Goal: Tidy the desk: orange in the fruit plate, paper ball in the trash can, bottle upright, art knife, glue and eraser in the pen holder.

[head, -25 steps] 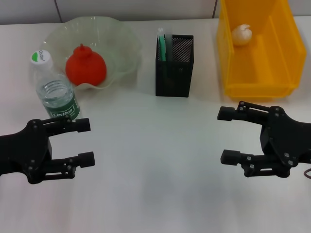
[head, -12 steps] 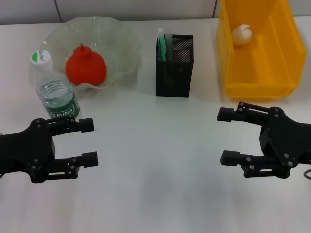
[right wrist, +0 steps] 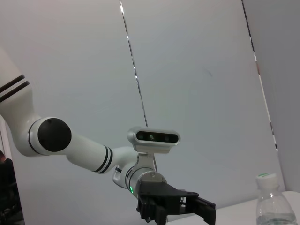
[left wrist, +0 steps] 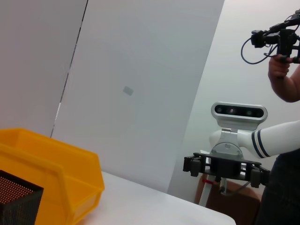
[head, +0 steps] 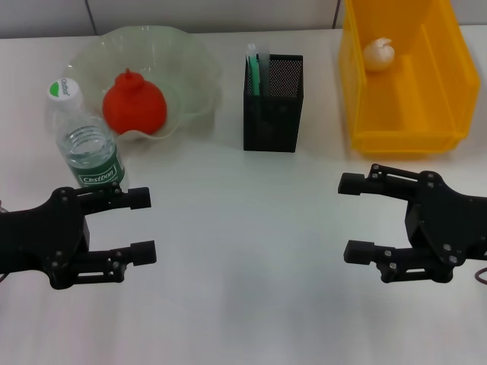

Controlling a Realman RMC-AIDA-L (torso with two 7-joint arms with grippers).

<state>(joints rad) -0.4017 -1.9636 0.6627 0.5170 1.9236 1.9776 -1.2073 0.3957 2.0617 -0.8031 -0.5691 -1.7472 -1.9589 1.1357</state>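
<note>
Head view: the white desk [head: 251,251] carries, toward its far left corner, a translucent fruit plate [head: 156,68] holding the orange [head: 135,104]; just beside the plate's near left rim a capped bottle [head: 86,144] stands upright. At the middle of the far edge a black mesh pen holder [head: 273,103] stands with green and white items [head: 253,70] upright in it. At the far right corner the yellow trash can [head: 401,76] contains the paper ball [head: 378,52]. Near the front left edge the left gripper [head: 144,224] hovers with its fingers spread and empty, just in front of the bottle; near the front right edge the right gripper [head: 351,216] is likewise spread and empty. Left wrist view: the trash can [left wrist: 56,173] and a corner of the pen holder [left wrist: 16,201] appear at the desk edge, with the right gripper [left wrist: 226,167] farther off. Right wrist view: the left gripper [right wrist: 180,208] and the bottle [right wrist: 273,204] are seen against a grey wall [right wrist: 187,70].
</note>
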